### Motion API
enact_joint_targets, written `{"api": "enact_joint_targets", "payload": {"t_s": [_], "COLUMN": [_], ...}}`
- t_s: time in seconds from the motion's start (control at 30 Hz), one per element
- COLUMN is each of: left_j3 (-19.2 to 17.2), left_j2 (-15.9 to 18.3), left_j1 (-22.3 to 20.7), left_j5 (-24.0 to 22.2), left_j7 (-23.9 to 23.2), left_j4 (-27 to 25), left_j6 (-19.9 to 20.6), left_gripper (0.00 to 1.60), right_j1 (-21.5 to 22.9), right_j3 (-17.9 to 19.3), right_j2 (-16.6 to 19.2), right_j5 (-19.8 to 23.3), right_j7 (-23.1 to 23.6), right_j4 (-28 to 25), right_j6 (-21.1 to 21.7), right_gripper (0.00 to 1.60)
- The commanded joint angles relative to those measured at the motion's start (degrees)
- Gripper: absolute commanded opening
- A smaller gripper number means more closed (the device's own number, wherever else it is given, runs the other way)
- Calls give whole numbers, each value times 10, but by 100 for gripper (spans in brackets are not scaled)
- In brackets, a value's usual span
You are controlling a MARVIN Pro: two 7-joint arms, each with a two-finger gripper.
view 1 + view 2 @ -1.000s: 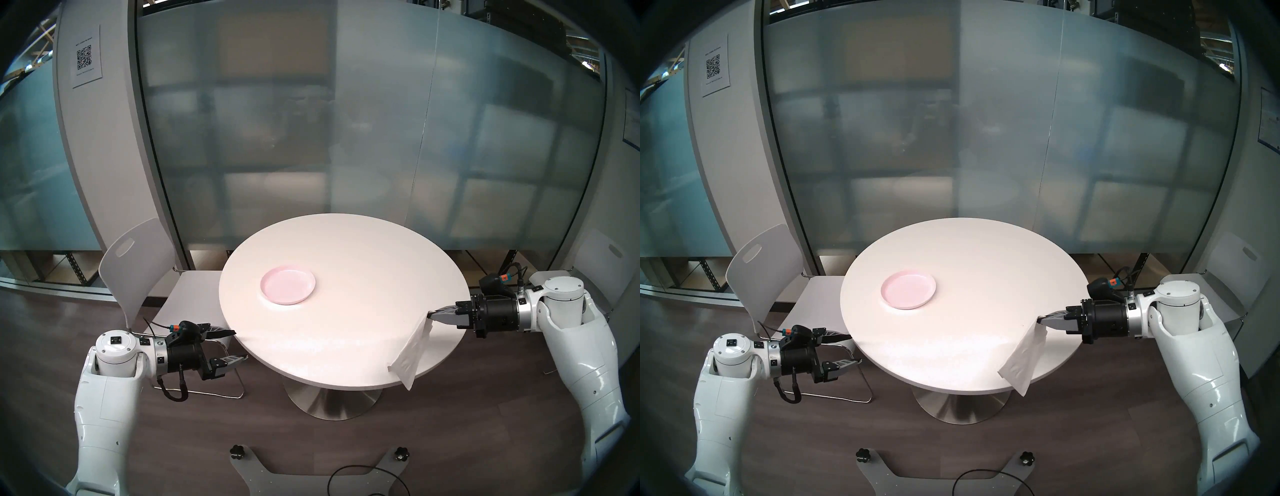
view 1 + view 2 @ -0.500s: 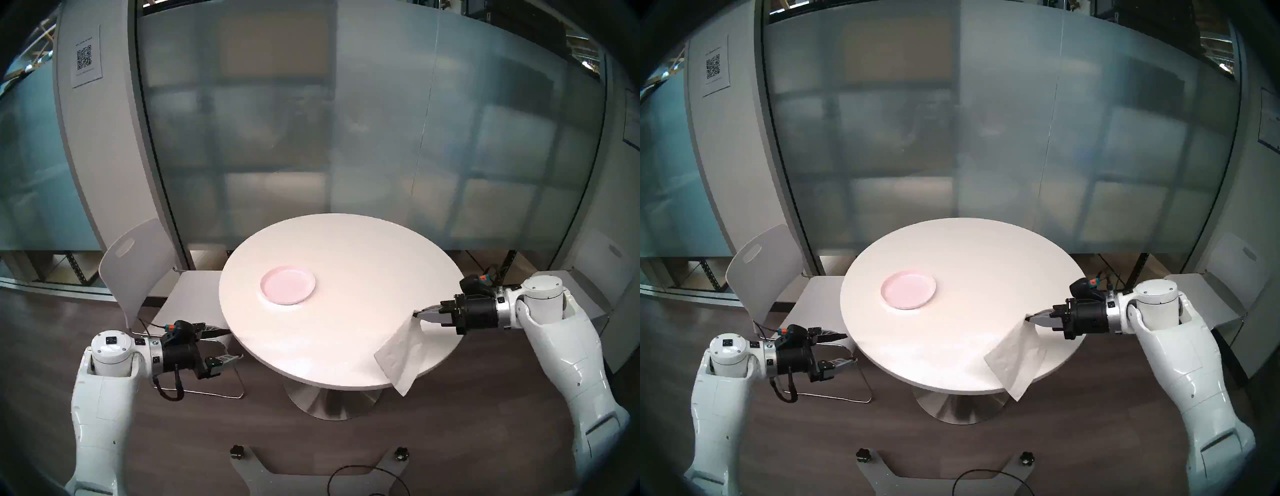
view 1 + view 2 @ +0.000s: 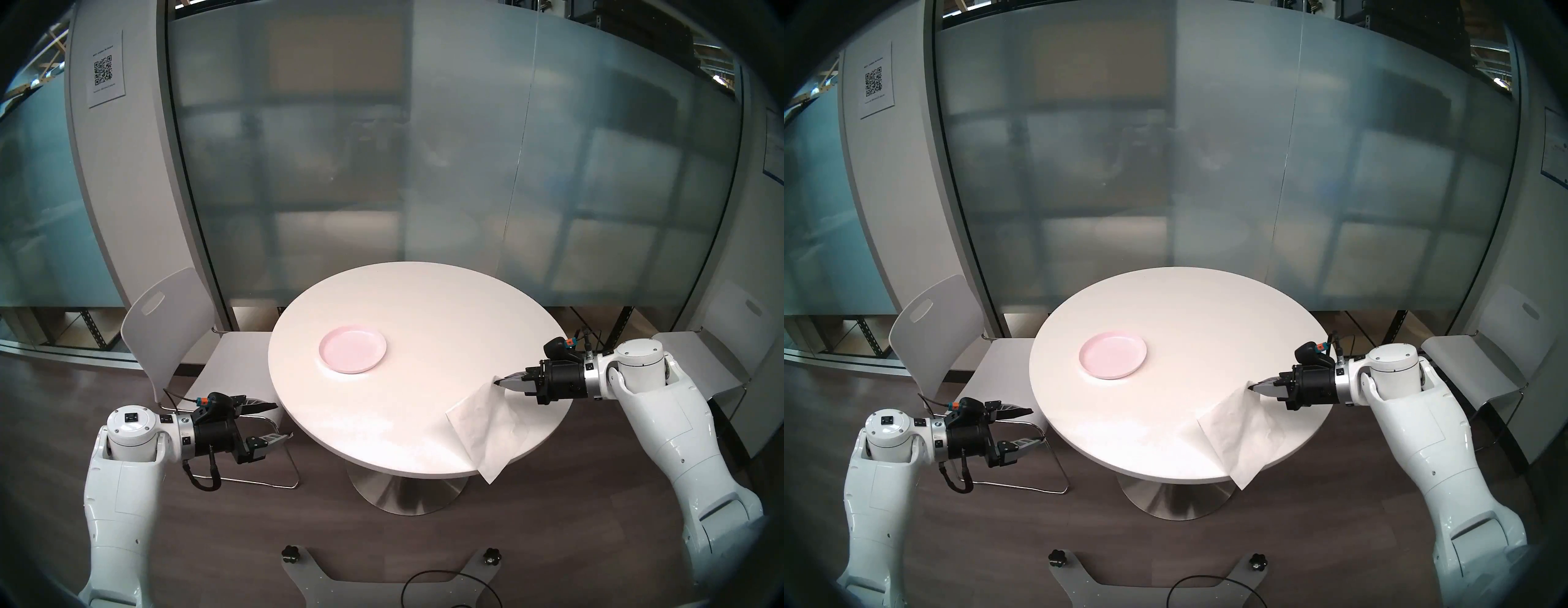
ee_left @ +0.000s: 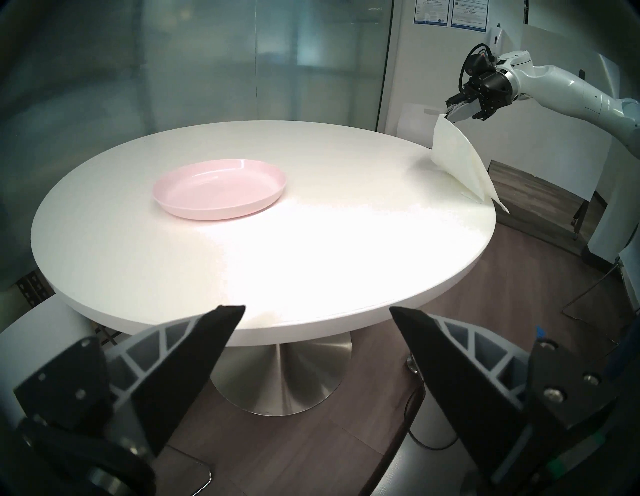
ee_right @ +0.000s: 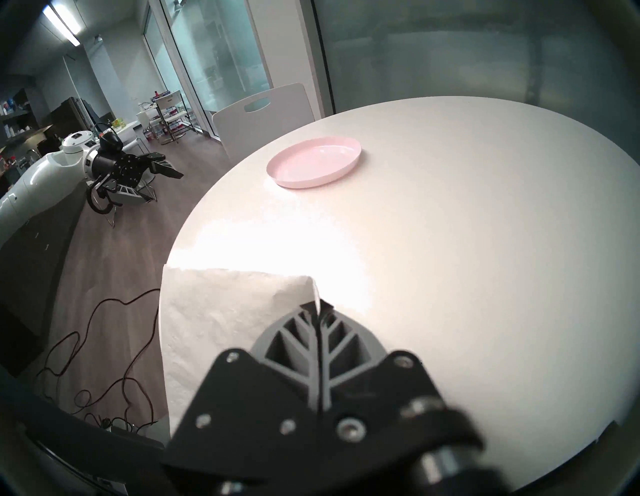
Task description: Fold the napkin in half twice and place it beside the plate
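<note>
The white napkin (image 3: 488, 429) hangs by one corner from my right gripper (image 3: 497, 381), which is shut on it above the table's right side. Its lower part drapes on the round white table (image 3: 415, 305), and one corner hangs past the near right edge. In the right wrist view the napkin (image 5: 221, 322) trails left of the closed fingertips (image 5: 317, 306). The pale pink plate (image 3: 352, 349) sits left of the table's centre, well apart from the napkin. My left gripper (image 3: 284, 421) is open and empty, off the table's left edge. Through its wrist camera I see the plate (image 4: 220, 189) and the napkin (image 4: 460, 162).
A white chair (image 3: 169, 331) stands left of the table, close behind my left gripper. Another chair (image 3: 695, 361) is at the right, behind my right arm. A frosted glass wall runs behind the table. A black cable (image 3: 449, 588) lies on the floor by my base.
My right gripper has carried the napkin corner leftward over the table, and the sheet has spread wider on the surface. My left arm has drawn back slightly, still open.
</note>
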Motion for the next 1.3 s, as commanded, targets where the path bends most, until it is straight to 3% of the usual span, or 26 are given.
{"api": "enact_joint_targets", "payload": {"t_s": [0.0, 0.73, 1.27], "left_j3": [-3, -18, -20], "left_j2": [1, -1, -2], "left_j1": [-2, 1, -2], "left_j5": [-4, -4, -2], "left_j7": [-4, -9, -10], "left_j4": [-4, -2, 4], "left_j6": [-2, -3, -5], "left_gripper": [160, 160, 160], "right_j1": [64, 138, 144], "right_j3": [-15, -41, -34], "right_j2": [-22, -53, -55], "right_j5": [-13, -57, -83], "right_j7": [-5, -23, -58], "right_j4": [40, 159, 206], "right_j6": [-20, -67, -77], "right_gripper": [0, 0, 0]}}
